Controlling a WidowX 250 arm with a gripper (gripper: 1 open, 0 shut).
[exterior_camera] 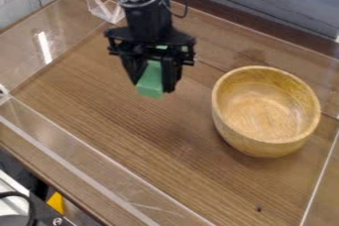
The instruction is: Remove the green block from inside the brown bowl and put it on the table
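Note:
The green block [157, 78] hangs between the black fingers of my gripper [154, 79], which points straight down and is shut on it. It is held a little above the table [119, 141], left of the brown bowl [269, 108] and well apart from it. The bowl is round, light wood, and has nothing inside. The block's upper end is hidden by the fingers.
Low clear acrylic walls [79, 170] edge the tabletop on the left, front and right. A small clear folded stand [103, 7] sits at the back left, behind the arm. Bare wood lies left of and in front of the gripper.

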